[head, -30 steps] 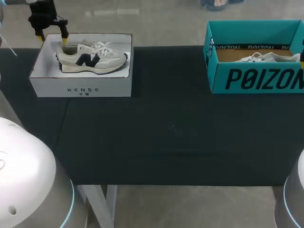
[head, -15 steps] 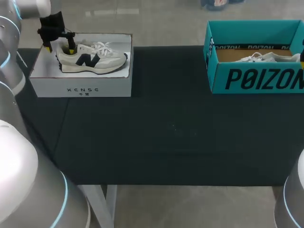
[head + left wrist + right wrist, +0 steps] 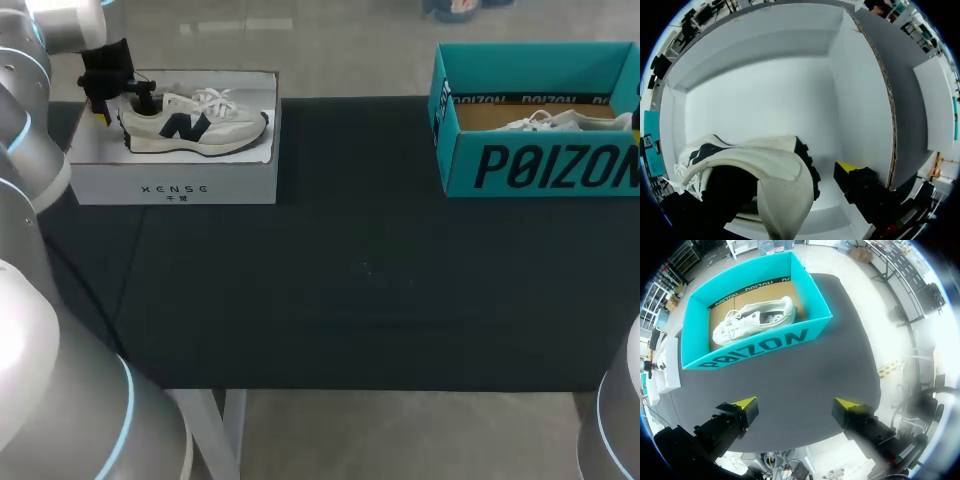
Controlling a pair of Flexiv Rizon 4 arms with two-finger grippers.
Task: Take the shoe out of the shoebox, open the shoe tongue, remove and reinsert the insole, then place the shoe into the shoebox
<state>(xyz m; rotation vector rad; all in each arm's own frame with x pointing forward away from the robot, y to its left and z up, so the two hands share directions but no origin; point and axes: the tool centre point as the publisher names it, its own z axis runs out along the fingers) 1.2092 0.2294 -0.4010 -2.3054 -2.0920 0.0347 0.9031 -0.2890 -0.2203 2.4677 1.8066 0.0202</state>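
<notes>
- At the left end of the table [image 3: 350, 280], the shoe [image 3: 195, 122] lies on its sole in the white box [image 3: 170, 185]. Its long axis runs along the box, heel toward my left arm and toe toward the table's middle.
- The left gripper [image 3: 124, 108] is down at that heel, fingers parted. One finger [image 3: 846, 167] stands outside, just apart from the heel, and the other seems to sit inside the collar, so nothing is clamped yet.
- The coming lift likely turns on closing across the heel wall.
- The right gripper [image 3: 795, 402] hangs spread wide and empty, well apart from this shoe, with the teal box [image 3: 540, 165] and its second shoe [image 3: 560, 122] ahead.
- Both boxes carry lettering on their front walls, small and dark on the white, large and black on the teal.
</notes>
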